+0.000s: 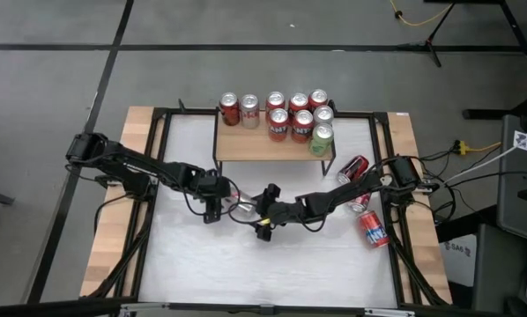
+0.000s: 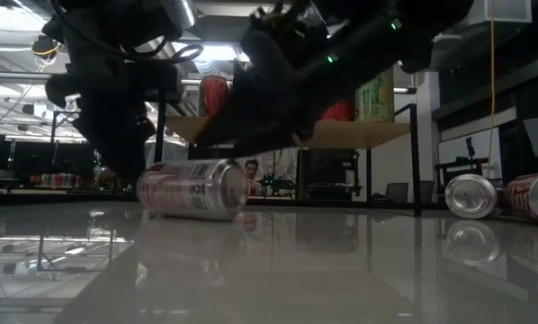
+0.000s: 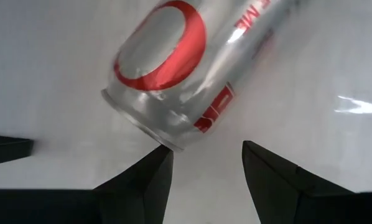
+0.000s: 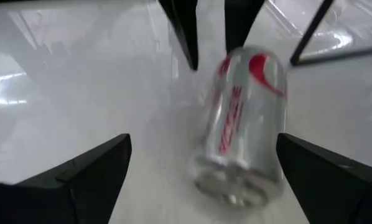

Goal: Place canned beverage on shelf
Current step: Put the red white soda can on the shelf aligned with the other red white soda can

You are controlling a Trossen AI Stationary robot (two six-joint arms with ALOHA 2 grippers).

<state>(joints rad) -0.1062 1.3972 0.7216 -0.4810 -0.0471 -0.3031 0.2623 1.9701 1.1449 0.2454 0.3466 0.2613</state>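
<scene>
A silver can with red markings [image 1: 242,209] lies on its side on the white table, in the middle, between my two grippers. My left gripper [image 3: 204,158] points steeply down at one end of the can [image 3: 167,68] and is open. Its fingers also show beyond the can in the right wrist view. My right gripper [image 4: 204,138] is wide open. It comes in low from the table's right, one finger on either side of the can's other end [image 4: 239,168]. The shelf [image 1: 263,148] stands at the far side and holds several upright cans [image 1: 285,114]. My left gripper has one fingertip [image 3: 163,158] right at the rim of the lying can's end [image 3: 173,146]. Whether it touches the rim, I cannot tell. The can rests along its side on the table.
Three more cans lie on their sides at the table's right [image 1: 353,169], [image 1: 374,227], [image 2: 471,195]. A green can [image 1: 321,139] stands at the shelf's right end. The near half of the table [image 1: 272,273] is bare white surface. Black frame rails run along the table's edges.
</scene>
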